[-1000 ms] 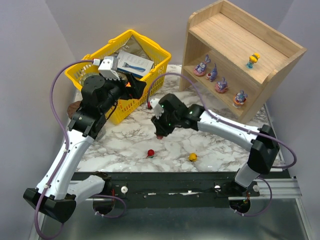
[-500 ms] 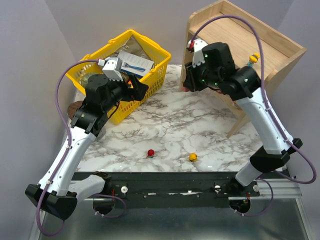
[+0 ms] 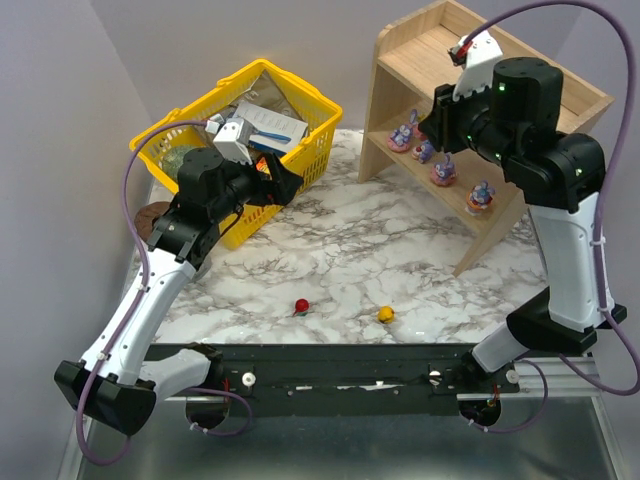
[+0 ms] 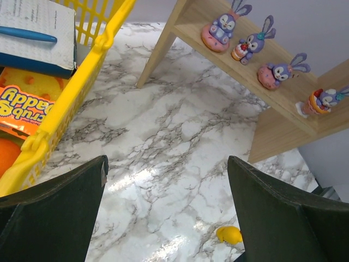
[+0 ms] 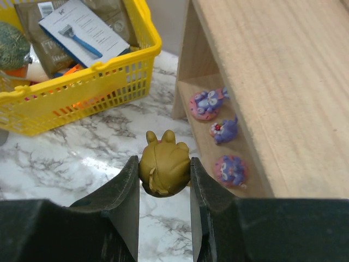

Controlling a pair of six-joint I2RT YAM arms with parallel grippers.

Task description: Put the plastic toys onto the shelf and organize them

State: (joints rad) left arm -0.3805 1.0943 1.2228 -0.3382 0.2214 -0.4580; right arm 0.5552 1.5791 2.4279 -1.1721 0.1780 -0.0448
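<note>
- Right gripper [image 5: 163,164]: jaws clamped on a small olive-brown round plastic toy [image 5: 163,173], its ears pointing away from the wrist.
- Overhead, the arm hid it.
- Left gripper [image 4: 166,164]: jaws stood wide apart.

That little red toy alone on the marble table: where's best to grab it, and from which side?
Probably from straight above, pinching across the round body of the red toy at its widest. It sits low on the marble table with free space all round, the yellow toy well apart, so no side is blocked. Its finer shape is too small to tell.
</note>
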